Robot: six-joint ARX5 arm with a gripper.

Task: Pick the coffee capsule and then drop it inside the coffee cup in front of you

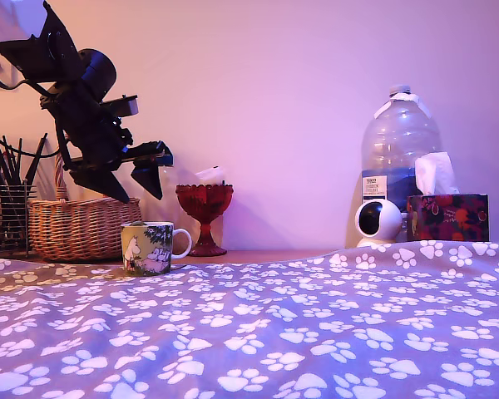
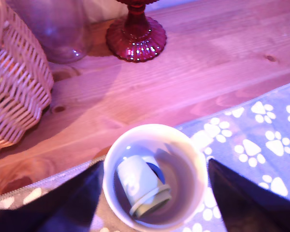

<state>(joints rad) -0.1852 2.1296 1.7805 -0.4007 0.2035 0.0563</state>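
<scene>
Pale-looking in the purple light, the coffee capsule [image 2: 142, 187] lies tipped inside the coffee cup [image 2: 193, 159], probably just dropped. Above, the gripper [image 1: 137, 184] hangs with jaws apart and empty; the cup sits at the cloth's [image 1: 316, 332] far edge.

dim, heavy pink-violet cast over both views — the wall [image 1: 299, 100] glows brighter toward the exterior view's upper left. the wrist view is soft, with glints on the red goblet [image 2: 135, 36].

A wicker basket [image 1: 81, 226] and red goblet [image 1: 205, 215] stand on the wooden table [image 2: 193, 67]; a water jug [image 1: 398, 158], white camera [image 1: 377, 221] and tissue box [image 1: 447, 216] sit beyond the paw-print cloth [image 1: 274, 332]
</scene>
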